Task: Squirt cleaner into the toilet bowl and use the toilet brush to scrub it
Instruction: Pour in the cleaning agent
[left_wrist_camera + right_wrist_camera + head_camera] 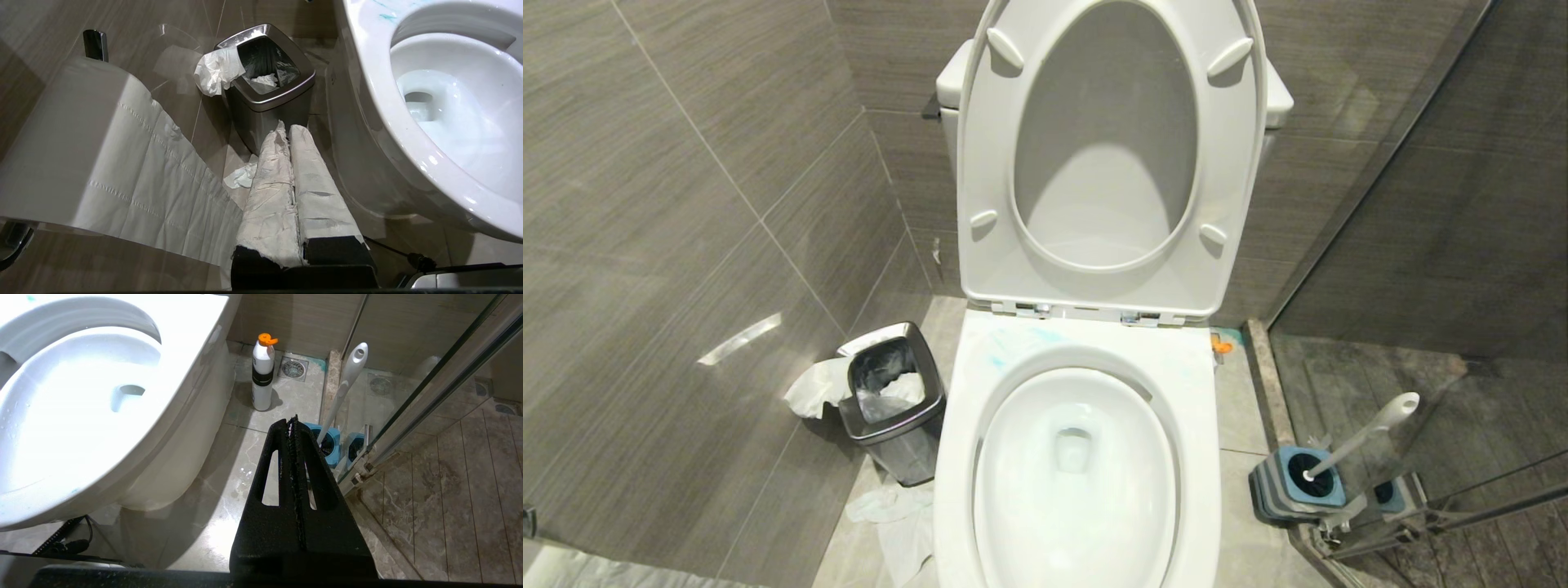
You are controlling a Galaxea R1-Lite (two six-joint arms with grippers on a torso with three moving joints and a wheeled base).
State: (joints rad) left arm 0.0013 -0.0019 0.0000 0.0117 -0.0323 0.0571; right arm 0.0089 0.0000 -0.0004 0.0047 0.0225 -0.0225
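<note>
The toilet bowl [1078, 474] sits straight ahead of me with seat and lid up, and only faint turquoise smears of cleaner [1005, 347] show on its back rim, so I judge the squirting and scrubbing mostly undone. The toilet brush [1364, 437] stands tilted in its blue-and-grey holder [1286, 490] on the floor to my right, tight against the glass shower partition [429, 396]; reaching for its handle, I could knock the glass or tip the holder, and a shallow pinch on that slim, smooth handle could let it swing and drip. The orange-capped bottle [262, 373] stands beyond, just beside the bowl's base, and is narrow enough to topple if nudged. My right gripper [293, 433] hangs low beside the bowl, pointing toward the holder, its black fingers pressed together on nothing. My left gripper [288, 136], paper-wrapped, is likewise pressed together and empty, aimed at the steel waste bin [269, 94], with loose toilet paper [135, 163] hanging close enough to snag.
</note>
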